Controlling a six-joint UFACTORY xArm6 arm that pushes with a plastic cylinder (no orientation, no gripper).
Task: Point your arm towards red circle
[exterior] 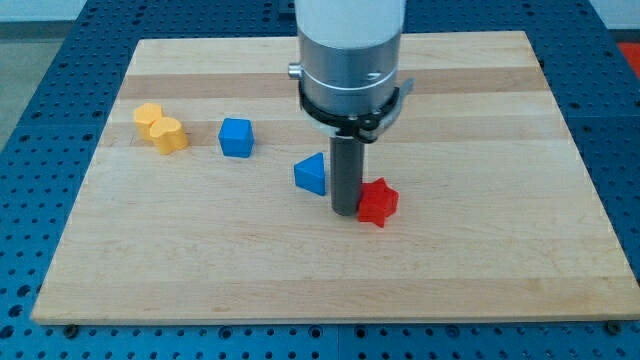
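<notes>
The surface [480, 280] is a pale wooden board with lengthwise grain bands, lying on a blue perforated base [40, 90] whose regular holes show along the view's left, right and bottom edges; a strip of grey floor shows at the view's top left. The arm's lower housing [350, 60] is a smooth light-grey cylinder with a dark clamp ring beneath it, from which a straight dark rod [345, 170] descends. My tip [344, 211] rests on the board between two blocks: the blue triangle block [311, 174] just to its left in the view, and a red block [378, 202] touching or almost touching it on the view's right. This red block looks star-like or faceted rather than round; its exact shape cannot be confirmed, and it is the only red piece in view, near the board's centre. A blue cube block [236, 137] sits further left, and a yellow lobed block [161, 128] lies near the left edge. All blocks look matte and solid. The arm carries no fingers, so their state cannot be told.
</notes>
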